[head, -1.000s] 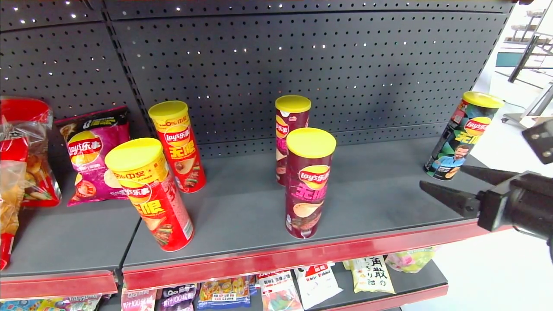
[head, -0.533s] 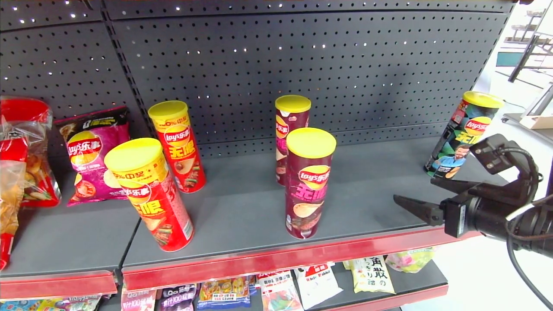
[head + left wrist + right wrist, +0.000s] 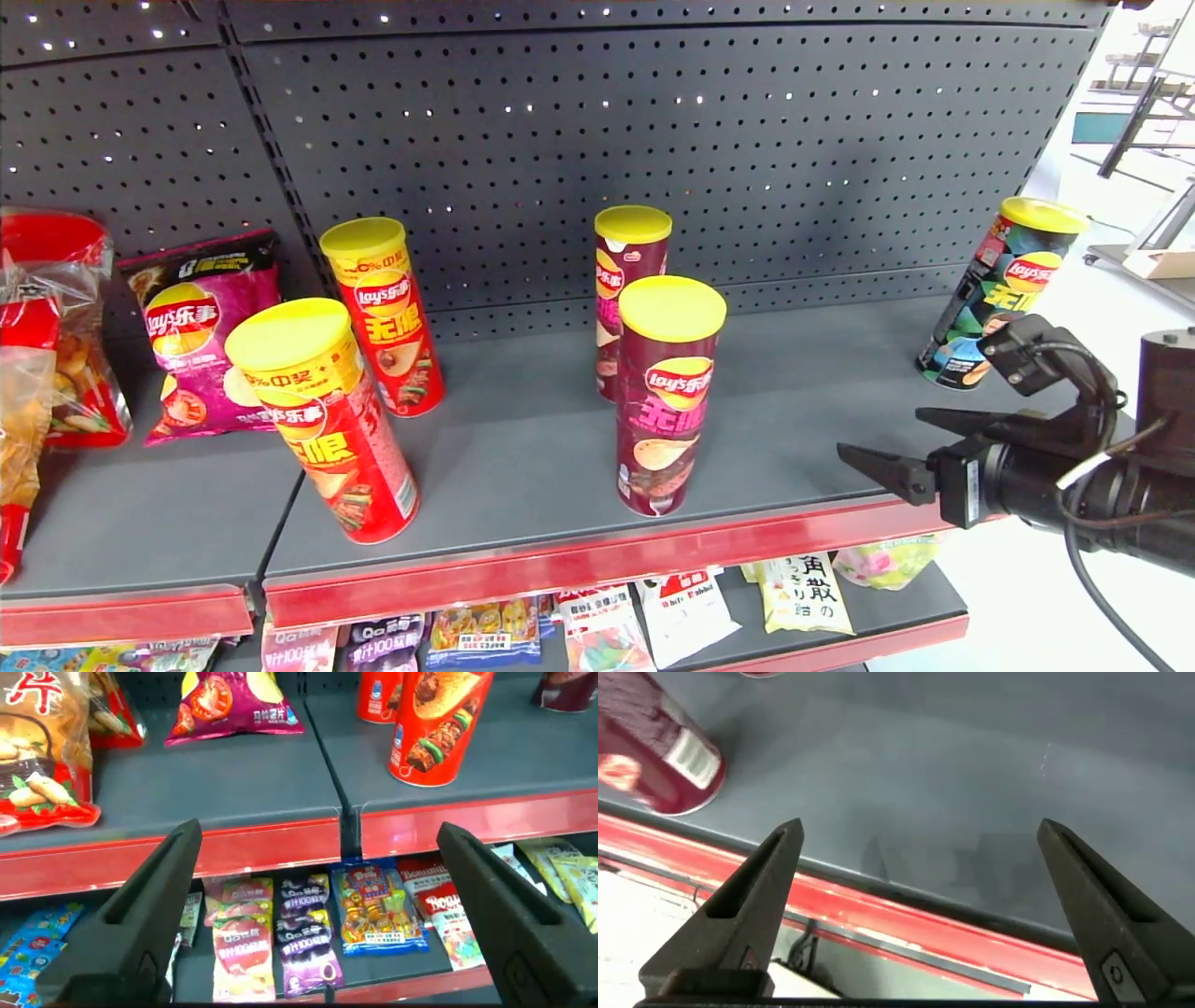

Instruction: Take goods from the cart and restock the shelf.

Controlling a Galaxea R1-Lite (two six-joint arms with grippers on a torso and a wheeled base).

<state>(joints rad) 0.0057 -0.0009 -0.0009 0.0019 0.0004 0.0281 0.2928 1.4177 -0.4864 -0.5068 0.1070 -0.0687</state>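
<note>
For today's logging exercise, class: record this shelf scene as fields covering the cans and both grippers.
Shelf: grey deck, red front lip
Red cans: two, standing, left part
Maroon cans: two, standing, middle, one behind the other
Dark can: one, standing, far right
Right gripper: open, empty, by shelf's front lip
Left gripper: open, empty, facing the shelf front

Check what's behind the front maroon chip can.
A second maroon can with a yellow lid stands behind the front maroon can, then the pegboard panel. The front can covers part of the rear one's lower body; whether they touch cannot be told.
</note>
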